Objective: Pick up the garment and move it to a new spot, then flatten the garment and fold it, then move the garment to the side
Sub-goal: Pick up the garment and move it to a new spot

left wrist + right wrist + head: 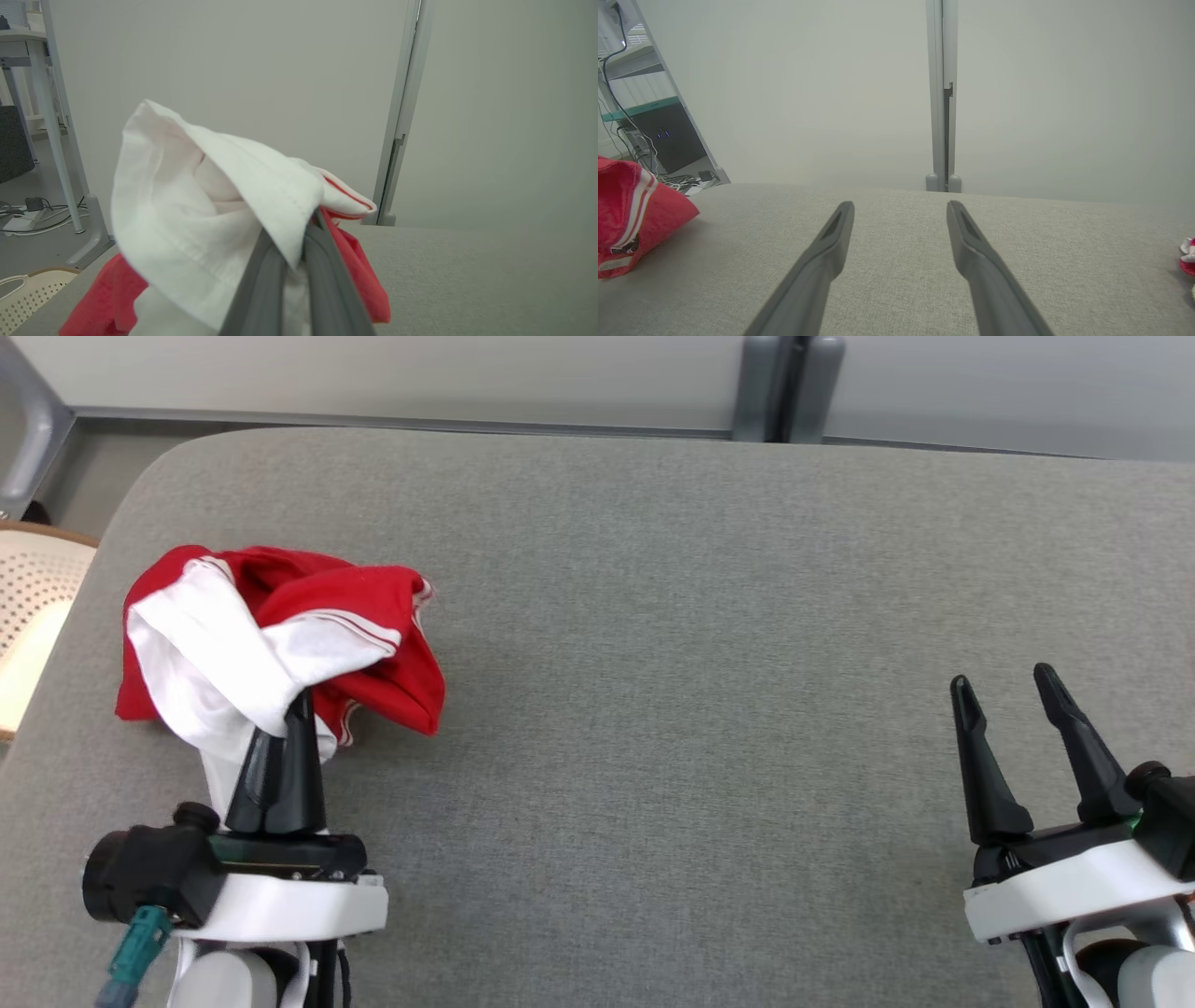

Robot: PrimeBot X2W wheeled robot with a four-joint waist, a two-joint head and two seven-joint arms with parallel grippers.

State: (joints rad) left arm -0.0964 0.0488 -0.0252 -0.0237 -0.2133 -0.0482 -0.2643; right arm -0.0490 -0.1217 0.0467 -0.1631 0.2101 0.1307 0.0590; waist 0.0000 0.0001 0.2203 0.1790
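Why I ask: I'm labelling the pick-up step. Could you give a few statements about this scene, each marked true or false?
1. The left hand is shut on the garment. True.
2. The right hand holds a corner of the garment. False: it is open, holds nothing, and is well apart from the cloth.
3. The garment is red and white. True.
4. The garment lies flat and folded on the grey surface. False: it is bunched in a heap.
5. The garment is toward the robot's left. True.

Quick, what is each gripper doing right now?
Left gripper: closed, holding the garment.
Right gripper: open, holding nothing.
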